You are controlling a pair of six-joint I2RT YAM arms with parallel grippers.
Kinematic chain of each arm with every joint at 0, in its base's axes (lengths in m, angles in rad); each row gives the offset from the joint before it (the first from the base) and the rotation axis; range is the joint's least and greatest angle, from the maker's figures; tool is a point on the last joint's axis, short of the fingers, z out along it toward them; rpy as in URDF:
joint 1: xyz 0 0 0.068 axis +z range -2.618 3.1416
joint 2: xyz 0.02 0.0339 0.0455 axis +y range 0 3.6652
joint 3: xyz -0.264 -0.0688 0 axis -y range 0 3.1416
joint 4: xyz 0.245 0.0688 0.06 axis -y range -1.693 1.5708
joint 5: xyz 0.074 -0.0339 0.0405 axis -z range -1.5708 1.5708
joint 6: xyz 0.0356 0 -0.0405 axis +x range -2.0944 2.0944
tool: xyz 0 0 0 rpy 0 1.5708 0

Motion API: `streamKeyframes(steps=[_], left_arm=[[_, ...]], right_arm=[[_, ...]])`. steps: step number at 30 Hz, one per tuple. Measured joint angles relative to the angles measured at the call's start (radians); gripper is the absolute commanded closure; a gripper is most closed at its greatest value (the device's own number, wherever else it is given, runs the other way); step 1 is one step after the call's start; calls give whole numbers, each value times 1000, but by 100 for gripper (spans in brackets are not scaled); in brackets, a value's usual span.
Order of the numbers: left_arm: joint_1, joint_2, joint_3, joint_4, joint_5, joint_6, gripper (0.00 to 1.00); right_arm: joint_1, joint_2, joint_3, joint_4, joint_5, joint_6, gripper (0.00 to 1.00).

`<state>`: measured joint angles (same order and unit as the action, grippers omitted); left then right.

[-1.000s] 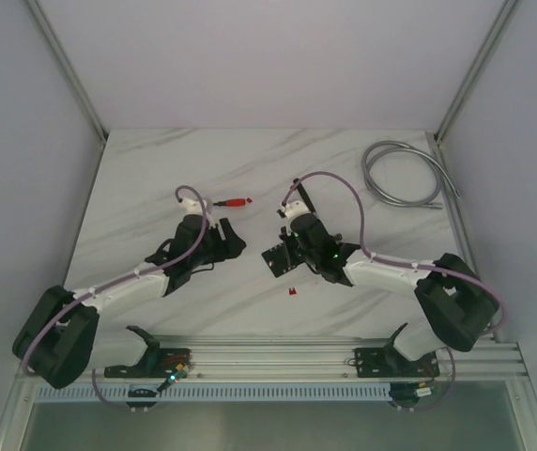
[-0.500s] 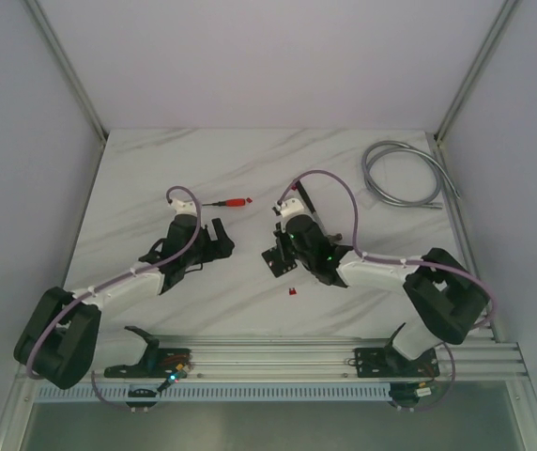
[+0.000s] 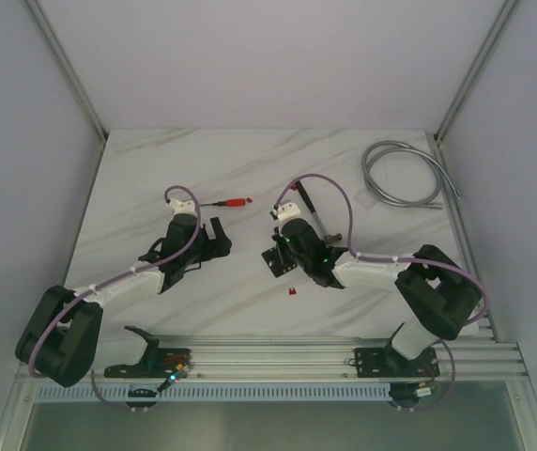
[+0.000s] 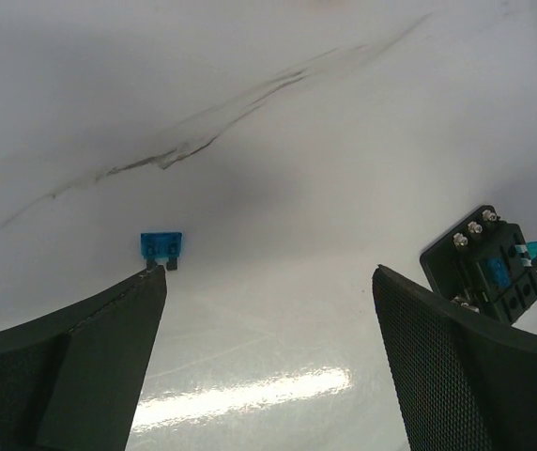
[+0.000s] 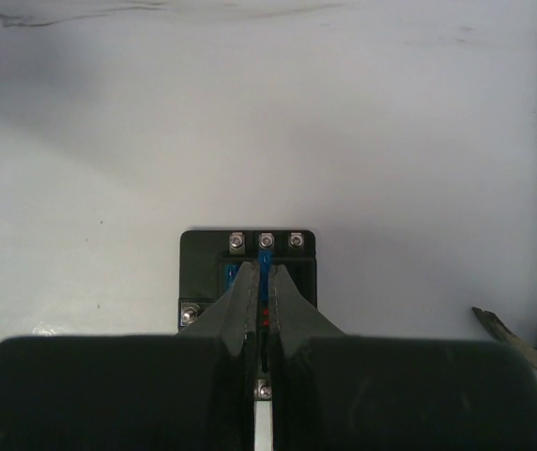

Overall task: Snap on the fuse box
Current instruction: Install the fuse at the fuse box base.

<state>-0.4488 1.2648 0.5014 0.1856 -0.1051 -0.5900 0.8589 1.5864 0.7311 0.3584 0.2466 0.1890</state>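
The tabletop is a smooth, glossy white slab with grey marble-like veining, and it mirrors a streak of light. The fuse box is matt black plastic with shiny metal screw heads. The loose blue fuse looks like translucent plastic. The pads of the left gripper are matt black with a fine, rough, mesh-like texture.
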Motion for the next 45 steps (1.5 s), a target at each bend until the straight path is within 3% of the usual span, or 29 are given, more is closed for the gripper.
streamKeyframes(steps=[24,36,45], left_arm=[[5,14,-6,9,-4,-1,0],[5,14,-7,10,-4,-3,0],[5,14,-11,12,-4,-4,0]], right_arm=[[7,33,-3,0,27,-15,100],[9,36,-3,1,27,-15,82],[12,36,-4,1,23,-13,74]])
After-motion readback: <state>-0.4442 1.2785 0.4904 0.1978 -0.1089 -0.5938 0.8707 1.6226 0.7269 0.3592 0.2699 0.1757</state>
